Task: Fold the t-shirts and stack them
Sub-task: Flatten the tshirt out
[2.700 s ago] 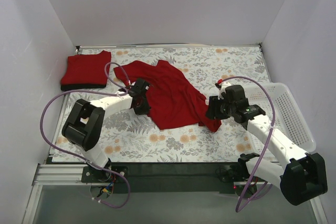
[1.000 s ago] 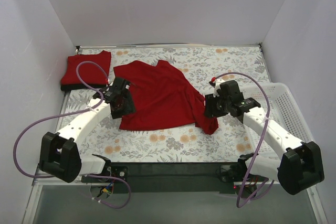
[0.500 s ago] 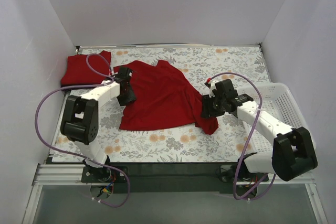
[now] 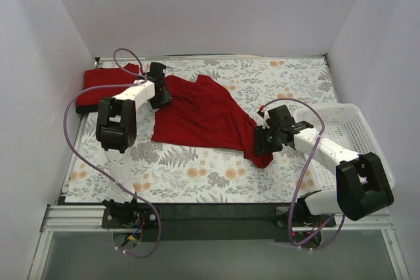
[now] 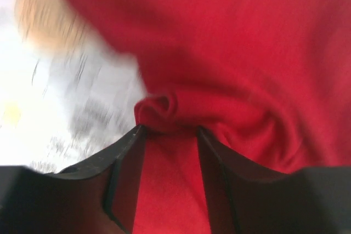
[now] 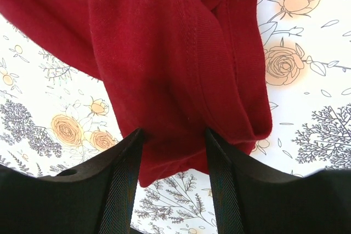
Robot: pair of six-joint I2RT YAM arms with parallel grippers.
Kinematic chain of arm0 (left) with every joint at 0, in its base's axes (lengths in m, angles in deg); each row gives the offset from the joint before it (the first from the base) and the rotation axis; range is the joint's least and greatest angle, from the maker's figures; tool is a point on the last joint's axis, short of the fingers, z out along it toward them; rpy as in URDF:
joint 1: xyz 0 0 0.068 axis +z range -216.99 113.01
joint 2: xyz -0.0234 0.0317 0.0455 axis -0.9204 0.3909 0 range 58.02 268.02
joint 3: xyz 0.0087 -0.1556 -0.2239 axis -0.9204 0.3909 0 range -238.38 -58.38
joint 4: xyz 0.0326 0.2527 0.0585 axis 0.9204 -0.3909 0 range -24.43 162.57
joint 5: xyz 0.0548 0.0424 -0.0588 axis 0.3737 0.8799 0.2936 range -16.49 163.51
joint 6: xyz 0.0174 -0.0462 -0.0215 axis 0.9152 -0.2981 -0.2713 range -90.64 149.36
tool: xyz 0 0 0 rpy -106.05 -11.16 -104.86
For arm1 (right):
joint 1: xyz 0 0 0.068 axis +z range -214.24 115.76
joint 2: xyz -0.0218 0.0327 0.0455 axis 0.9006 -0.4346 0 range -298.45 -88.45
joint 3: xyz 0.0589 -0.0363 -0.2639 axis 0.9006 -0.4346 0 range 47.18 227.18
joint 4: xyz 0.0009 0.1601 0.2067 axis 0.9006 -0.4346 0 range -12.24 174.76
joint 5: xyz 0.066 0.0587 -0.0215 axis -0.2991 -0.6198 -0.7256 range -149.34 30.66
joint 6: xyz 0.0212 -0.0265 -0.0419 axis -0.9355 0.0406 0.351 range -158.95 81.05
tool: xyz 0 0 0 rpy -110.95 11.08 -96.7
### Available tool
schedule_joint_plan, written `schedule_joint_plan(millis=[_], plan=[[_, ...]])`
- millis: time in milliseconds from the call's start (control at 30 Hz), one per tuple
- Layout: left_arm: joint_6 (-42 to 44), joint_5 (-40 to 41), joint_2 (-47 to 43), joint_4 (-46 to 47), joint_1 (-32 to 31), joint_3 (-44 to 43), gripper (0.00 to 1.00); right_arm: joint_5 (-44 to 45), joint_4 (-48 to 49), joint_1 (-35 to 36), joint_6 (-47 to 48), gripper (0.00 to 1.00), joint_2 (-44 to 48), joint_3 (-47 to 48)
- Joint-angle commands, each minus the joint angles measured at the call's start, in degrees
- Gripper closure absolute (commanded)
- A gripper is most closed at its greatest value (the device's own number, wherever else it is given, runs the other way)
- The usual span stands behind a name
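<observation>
On the floral table, the red t-shirt lies half-spread across the centre of the frame, probably pulled between both arms to flatten it for folding. The folded stack waits at upper left. The left gripper is opening at the shirt's upper-left edge, and the right gripper clamps its lower-right corner.

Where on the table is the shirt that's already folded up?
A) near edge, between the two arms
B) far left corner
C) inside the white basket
B: the folded red t-shirt lies in the far left corner of the table, while the spread red t-shirt lies in the middle.
</observation>
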State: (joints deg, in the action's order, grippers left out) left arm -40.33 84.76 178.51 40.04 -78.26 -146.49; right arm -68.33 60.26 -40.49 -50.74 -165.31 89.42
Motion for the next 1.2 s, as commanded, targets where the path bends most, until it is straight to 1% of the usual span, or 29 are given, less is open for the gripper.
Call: schedule_joint_plan(millis=[0,33,67,133,200,233,267,300,333,367,400,433,467,500,567,600,733,800,1000,1167], plan=[[1.8,-1.2,5.9,0.9,0.6,-5.6,0.55,0.6,1.3,-0.2,-0.2,0.52,0.5,1.7],[2.1,-1.8,6.1,0.5,0.6,-7.9,0.51,0.5,1.3,-0.3,-0.2,0.52,0.5,2.7],[2.2,-2.2,5.8,0.0,0.5,-8.6,0.45,-0.1,1.2,-0.2,-0.1,0.52,0.9,3.0],[1.8,-2.4,1.3,-0.8,0.5,-7.6,0.42,-0.5,1.3,-0.2,0.0,0.52,1.9,3.7],[0.2,-1.3,-4.4,-0.8,0.5,-1.9,0.38,-0.9,1.3,-0.3,-0.1,0.52,3.9,4.3],[-0.4,-1.0,-10.8,-0.8,0.5,0.6,0.37,-1.1,1.2,-0.2,-0.1,0.53,4.5,4.4],[-1.1,-0.5,-14.0,-0.9,0.5,6.0,0.36,-1.6,1.3,-0.2,-0.2,0.53,5.6,4.5],[-2.6,-0.1,-17.1,-1.5,0.5,8.6,0.33,-1.9,1.2,-0.2,-0.2,0.53,6.1,4.5],[-3.5,0.7,-23.7,-1.8,0.5,11.3,0.32,-2.1,1.2,-0.2,-0.1,0.53,6.6,4.5],[-4.3,0.7,-26.6,-2.2,0.5,17.1,0.31,-2.4,1.1,-0.2,-0.1,0.52,7.7,4.4],[-5.9,0.8,-30.0,-2.9,0.5,19.6,0.31,-2.3,1.1,-0.2,-0.2,0.52,8.4,4.3],[-6.5,0.0,-35.3,-3.1,0.5,22.8,0.30,-2.3,1.2,-0.2,-0.2,0.52,8.9,4.1],[-7.1,-0.3,-38.0,-3.6,0.5,25.1,0.31,-2.3,1.1,-0.2,-0.2,0.52,10.0,3.9],[-7.8,-0.5,-40.2,-4.6,0.5,29.3,0.30,-2.2,1.1,-0.2,-0.2,0.51,10.4,3.6],[-9.5,-1.6,-45.7,-5.3,0.3,32.9,0.30,-2.5,1.0,-0.3,-0.2,0.50,11.5,3.5],[-10.1,-1.6,-46.8,-5.6,0.2,36.2,0.30,-2.5,0.9,-0.2,-0.2,0.48,11.7,3.3],[-13.4,-1.8,-49.0,-5.5,0.1,40.8,0.32,-3.0,0.9,-0.3,-0.2,0.46,12.5,2.8],[-14.3,-2.1,-48.2,-4.0,0.1,41.5,0.34,-3.3,0.8,-0.2,-0.1,0.46,13.1,2.5],[-18.7,-1.1,-43.9,0.0,0.1,42.0,0.35,-3.3,0.7,-0.2,0.4,0.46,15.1,2.0],[-21.0,0.4,-39.3,0.7,0.1,42.1,0.37,-3.4,0.8,-0.2,0.5,0.46,16.8,0.7]])
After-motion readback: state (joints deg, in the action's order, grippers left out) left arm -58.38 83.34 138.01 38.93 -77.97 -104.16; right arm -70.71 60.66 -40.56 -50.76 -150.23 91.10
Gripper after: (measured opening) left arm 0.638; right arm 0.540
